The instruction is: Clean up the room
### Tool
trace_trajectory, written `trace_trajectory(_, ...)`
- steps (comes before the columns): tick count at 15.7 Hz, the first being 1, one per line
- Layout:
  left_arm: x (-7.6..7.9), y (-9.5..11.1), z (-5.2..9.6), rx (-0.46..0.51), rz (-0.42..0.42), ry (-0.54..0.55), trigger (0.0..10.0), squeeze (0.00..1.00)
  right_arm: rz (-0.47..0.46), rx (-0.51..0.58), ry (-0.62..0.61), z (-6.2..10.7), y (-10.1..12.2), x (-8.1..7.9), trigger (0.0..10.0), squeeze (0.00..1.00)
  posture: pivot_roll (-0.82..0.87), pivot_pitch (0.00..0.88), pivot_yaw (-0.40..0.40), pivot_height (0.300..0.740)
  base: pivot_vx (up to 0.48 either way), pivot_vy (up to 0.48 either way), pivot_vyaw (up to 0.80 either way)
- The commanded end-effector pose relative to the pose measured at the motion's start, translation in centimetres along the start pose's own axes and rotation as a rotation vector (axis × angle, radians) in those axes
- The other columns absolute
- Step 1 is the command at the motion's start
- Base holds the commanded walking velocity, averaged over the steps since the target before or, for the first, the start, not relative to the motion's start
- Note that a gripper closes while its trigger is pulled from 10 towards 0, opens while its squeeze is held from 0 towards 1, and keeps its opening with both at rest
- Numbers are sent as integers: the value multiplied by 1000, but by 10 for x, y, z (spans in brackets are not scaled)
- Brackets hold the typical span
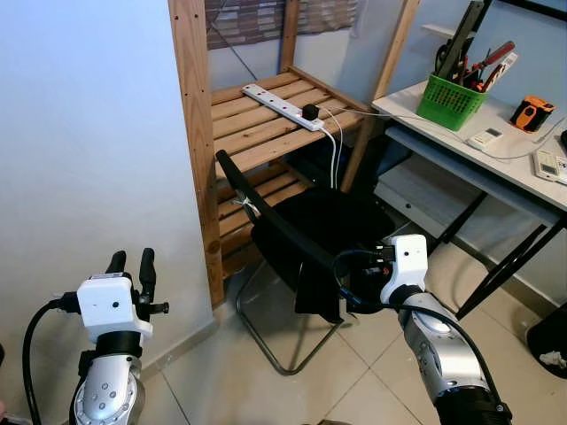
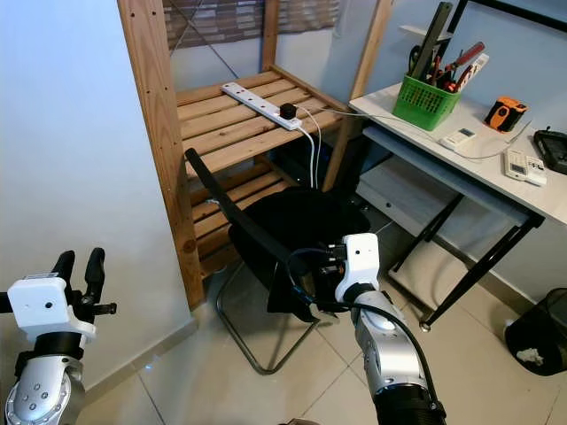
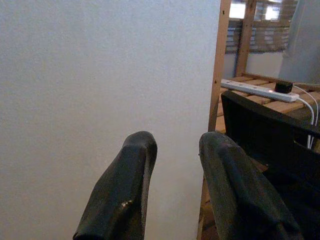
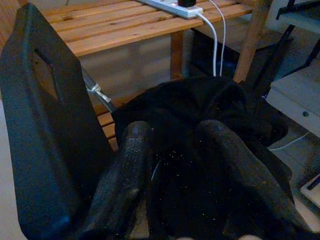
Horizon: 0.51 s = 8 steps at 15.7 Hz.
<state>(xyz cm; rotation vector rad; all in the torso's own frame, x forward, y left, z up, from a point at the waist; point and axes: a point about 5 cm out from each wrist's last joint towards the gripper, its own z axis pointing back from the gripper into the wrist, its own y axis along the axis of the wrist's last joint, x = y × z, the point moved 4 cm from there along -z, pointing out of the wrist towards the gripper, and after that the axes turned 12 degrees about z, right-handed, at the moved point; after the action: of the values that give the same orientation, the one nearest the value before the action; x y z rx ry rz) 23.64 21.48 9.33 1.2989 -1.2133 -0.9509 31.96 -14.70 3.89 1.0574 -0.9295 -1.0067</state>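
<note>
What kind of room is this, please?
Probably a home workroom or study corner: a white desk carries a green basket of tools, a wooden shelf holds a power strip, and a black chair stands beside them.

No readable text, labels or numbers anywhere. Remotes [image 1: 550,166] on the desk [image 1: 461,133] too small to make out any markings
</note>
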Motion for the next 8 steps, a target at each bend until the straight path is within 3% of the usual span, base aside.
trace_trajectory(1, 1, -3, 0, -12, -2, -3, 10000, 0, -3, 10, -6, 0, 4, 4, 10000, 0, 3, 0, -57, 740, 0, 0, 0)
trace_trajectory(7, 5, -10, 2, -56, -10, -70, 10000, 0, 20, 44, -57, 6, 4, 7, 10000, 0, 0, 0, -39, 740, 0, 0, 0)
trace_trajectory(8, 12, -11, 5, -64, -18, -104, 10000, 0, 23, 34, -89, 16, -2, 13, 10000, 0, -16, 0, -37, 740, 0, 0, 0)
